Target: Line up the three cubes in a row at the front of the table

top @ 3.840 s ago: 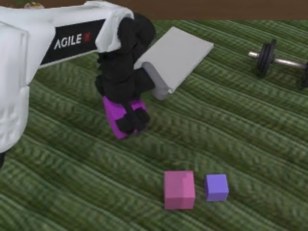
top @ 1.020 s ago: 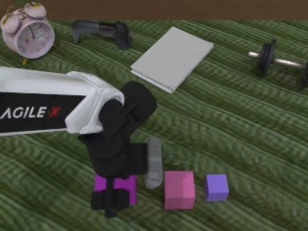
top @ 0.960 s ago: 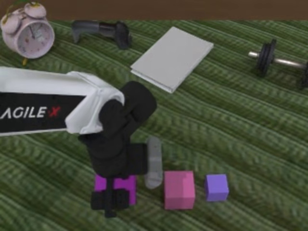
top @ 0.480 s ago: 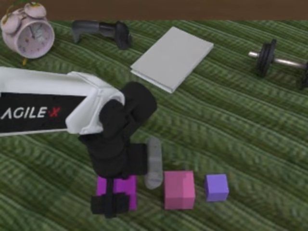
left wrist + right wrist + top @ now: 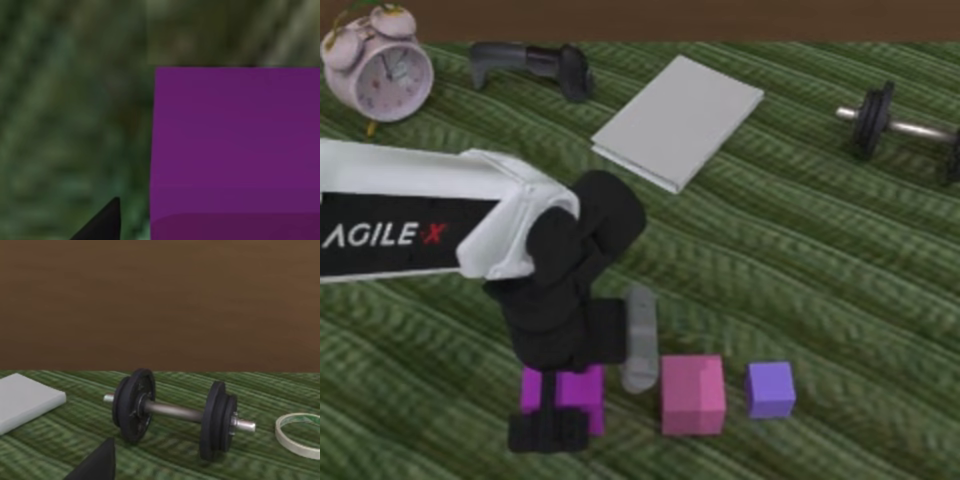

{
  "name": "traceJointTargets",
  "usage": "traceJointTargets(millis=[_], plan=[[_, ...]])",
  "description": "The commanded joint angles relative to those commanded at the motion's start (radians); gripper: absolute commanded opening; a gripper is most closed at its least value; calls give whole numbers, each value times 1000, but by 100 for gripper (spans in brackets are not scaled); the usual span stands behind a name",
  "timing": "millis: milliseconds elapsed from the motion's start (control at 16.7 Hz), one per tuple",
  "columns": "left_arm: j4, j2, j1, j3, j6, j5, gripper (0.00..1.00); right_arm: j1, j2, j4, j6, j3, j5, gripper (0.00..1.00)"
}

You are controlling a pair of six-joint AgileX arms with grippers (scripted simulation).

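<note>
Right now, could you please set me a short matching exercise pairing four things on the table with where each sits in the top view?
Things:
1. magenta cube
2. pink cube
3. blue-violet cube
4. alarm clock

Places:
A. right end of the front row
B. back left corner
C. under the left claw
D. middle of the front row

Pairs: 1-C, 2-D, 3-A, 4-B

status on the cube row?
Done: pink cube and blue cube sit side by side near the table's front edge. In hand: the left end effector is over the purple cube, set down left of the pink one; grip state unclear. Left: release and withdraw. Right arm is out of the top view.
</note>
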Motion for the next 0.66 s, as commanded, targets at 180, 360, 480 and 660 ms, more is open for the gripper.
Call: traceJointTargets(millis=[180,360,480,660], plan=[[-41,-14,1,30,2,0,100,0,0,0,0,0,0,100],[-149,-53,9,93,-1,-1,100,0,0,0,0,0,0,100],[-225,-80,13,137,-2,0,100,0,0,0,0,0,0,100],[-275,-106,18,169,-4,0,100,0,0,0,0,0,0,100]])
